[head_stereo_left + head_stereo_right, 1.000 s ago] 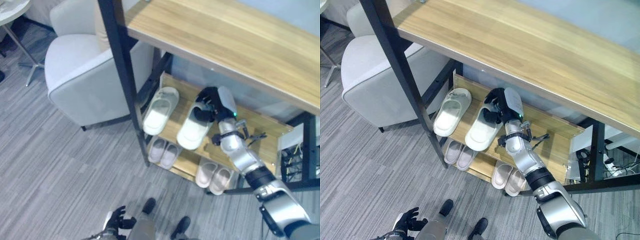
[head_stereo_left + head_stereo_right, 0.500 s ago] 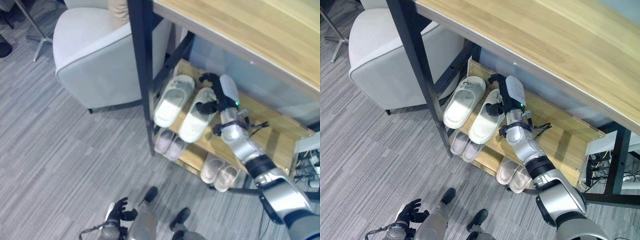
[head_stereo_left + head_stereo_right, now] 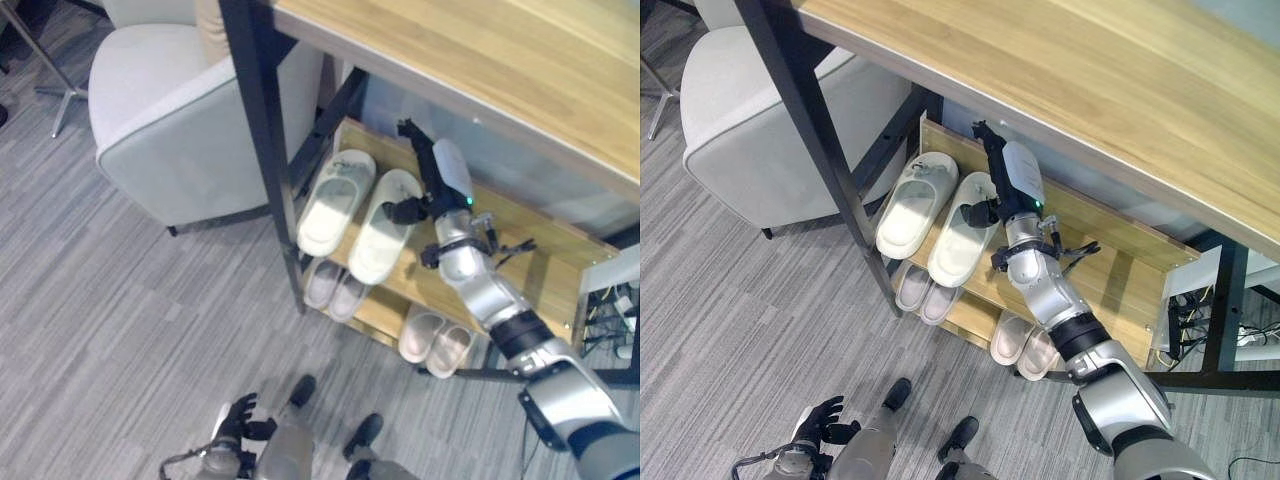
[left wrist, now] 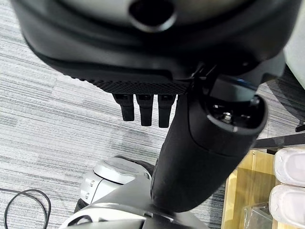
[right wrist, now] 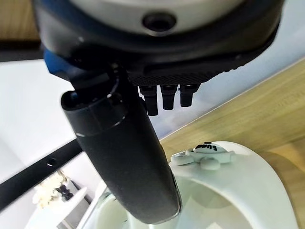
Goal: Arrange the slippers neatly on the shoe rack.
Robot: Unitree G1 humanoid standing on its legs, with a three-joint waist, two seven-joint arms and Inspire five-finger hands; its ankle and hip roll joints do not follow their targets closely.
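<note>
1. The robot's right hand [image 3: 1008, 178] reaches under the light wooden desktop [image 3: 1090, 90] to the upper shelf of the low wooden shoe rack [image 3: 1120, 275], its fingers [image 3: 985, 135] now straight and pointing toward the rack's back, where a second ago they curled over the strap of a slipper.

2. The pale mint-white rubber slipper with the wide strap [image 3: 385, 225] lies flat on that upper shelf, toe toward the rack's back, heel at the front edge; the thumb [image 3: 400, 211] rests at its strap on the right side, and no finger grips it.

3. Its matching pale mint-white slipper [image 3: 335, 202] lies just to its left, parallel and nearly touching. One second ago the two sat further apart, and the right one slanted.

4. On the lower shelf stand two pairs of small pinkish-white slippers, one pair [image 3: 333, 289] on the left, the other [image 3: 437, 342] on the right.

5. The left hand [image 3: 236, 420] hangs low over the grey striped carpet [image 3: 120, 330], fingers loosely extended, holding nothing, as it did before.

6. A light grey upholstered armchair [image 3: 180, 120] stands left of the desk's black metal leg [image 3: 262, 150].
</note>
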